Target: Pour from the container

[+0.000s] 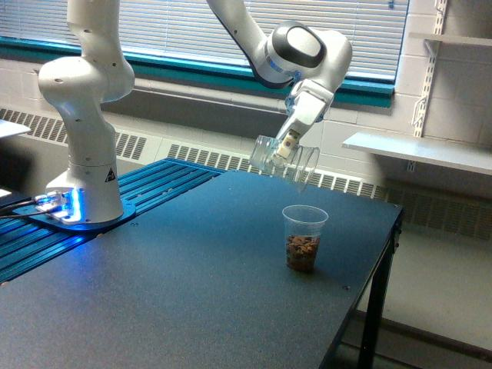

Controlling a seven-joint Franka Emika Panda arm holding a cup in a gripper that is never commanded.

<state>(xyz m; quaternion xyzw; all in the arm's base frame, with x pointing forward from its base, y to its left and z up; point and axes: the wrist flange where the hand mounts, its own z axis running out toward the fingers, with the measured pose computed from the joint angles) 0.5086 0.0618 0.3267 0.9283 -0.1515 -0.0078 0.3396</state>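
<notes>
The container [296,164], a clear wide tumbler, hangs tipped on its side above the table with its mouth toward the exterior view's right and slightly down. It looks empty. My gripper [286,146] is shut on its wall near the base. Below and a little to the right stands a smaller clear cup [304,237] with printed marks, upright on the dark table [192,284]. Brown pieces fill the lower part of that cup. The tumbler's mouth is above the cup's rim, with a clear gap between them.
The arm's white base [83,115] stands on a blue ribbed plate [146,192] at the exterior view's left. The table's right edge [384,254] drops off close to the small cup. A white shelf [419,150] juts from the wall at the right.
</notes>
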